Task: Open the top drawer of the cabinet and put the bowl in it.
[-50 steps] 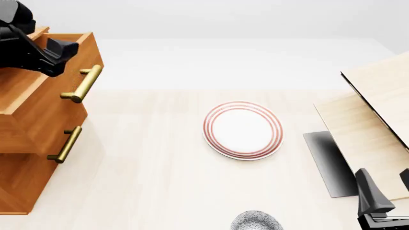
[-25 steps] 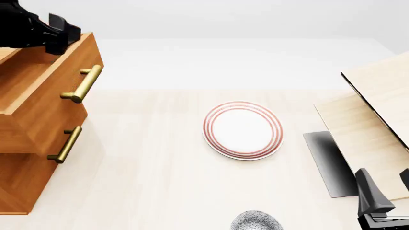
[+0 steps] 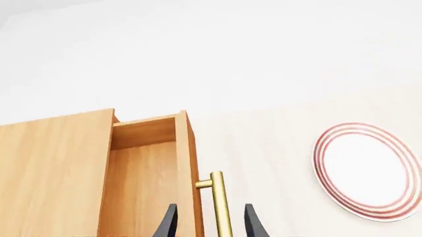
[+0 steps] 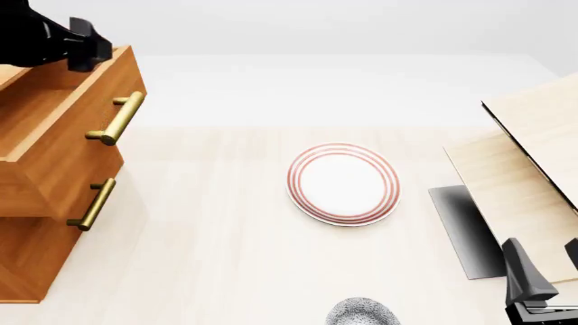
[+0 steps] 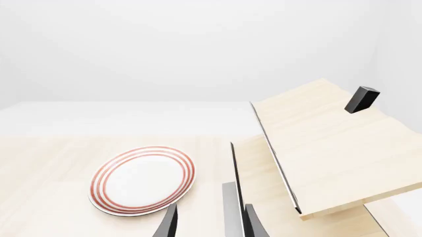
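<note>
The orange-brown cabinet (image 4: 27, 261) stands at the table's left. Its top drawer (image 4: 63, 159) is pulled out, brass handle (image 4: 118, 118) facing the table's middle. My left gripper (image 4: 91, 46) hovers open above the drawer's far upper corner, touching nothing. In the left wrist view the handle (image 3: 220, 207) shows between the spread fingertips (image 3: 169, 223), with the drawer's hollow inside (image 3: 142, 182) beside it. The speckled bowl (image 4: 363, 313) sits at the table's near edge, partly cut off. My right gripper (image 4: 551, 271) rests open at the near right, empty.
A white plate with red rings (image 4: 343, 183) lies mid-table, also in the right wrist view (image 5: 142, 180). Pale light-wood furniture (image 4: 532, 162) fills the right side, carrying a small black block (image 5: 361, 98). A second brass handle (image 4: 92, 203) sits below the top drawer.
My left gripper has lifted from the drawer's front up to above its far corner, then stayed almost still. The drawer, bowl and right arm have not moved.
</note>
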Controlling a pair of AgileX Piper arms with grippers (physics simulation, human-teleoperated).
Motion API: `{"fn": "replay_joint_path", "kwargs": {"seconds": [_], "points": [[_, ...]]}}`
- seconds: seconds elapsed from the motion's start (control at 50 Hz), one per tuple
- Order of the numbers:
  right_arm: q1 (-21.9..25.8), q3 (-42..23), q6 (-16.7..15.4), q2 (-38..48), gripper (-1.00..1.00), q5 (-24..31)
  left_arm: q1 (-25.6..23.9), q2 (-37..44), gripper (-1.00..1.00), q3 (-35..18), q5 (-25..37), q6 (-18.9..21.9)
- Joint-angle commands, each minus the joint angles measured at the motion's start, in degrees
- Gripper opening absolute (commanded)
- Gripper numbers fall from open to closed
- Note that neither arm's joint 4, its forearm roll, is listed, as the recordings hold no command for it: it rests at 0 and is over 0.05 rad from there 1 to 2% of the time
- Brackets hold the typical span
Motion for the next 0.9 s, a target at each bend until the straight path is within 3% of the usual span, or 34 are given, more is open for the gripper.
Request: {"fn": "replay_joint_path", "kwargs": {"seconds": [0.02, 0.18, 0.24, 0.28, 0.66, 0.9], "points": [[-0.01, 0.05, 0.03, -0.03, 1.0, -0.02, 0.66, 2.42, 1.0, -2.27, 2.44, -3.4], [0.0, 0.05, 0.03, -0.03, 1.0, -0.02, -1.35, 5.07, 1.0, -3.86, 2.96, -5.04], [0.0, 0.04, 0.02, -0.04, 1.0, -0.02, 1.12, 4.16, 1.0, -3.01, 3.23, -2.89], [-0.01, 0.04, 0.01, -0.03, 1.0, -0.02, -0.22, 4.94, 1.0, -4.12, 3.38, -5.11], [-0.01, 0.04, 0.02, -0.02, 1.0, -0.02, 0.18, 7.43, 1.0, -7.2, 7.03, -8.7], [-0.01, 0.04, 0.02, -0.02, 1.0, -0.02, 1.27, 6.81, 1.0, -5.59, 7.26, -9.83]]}}
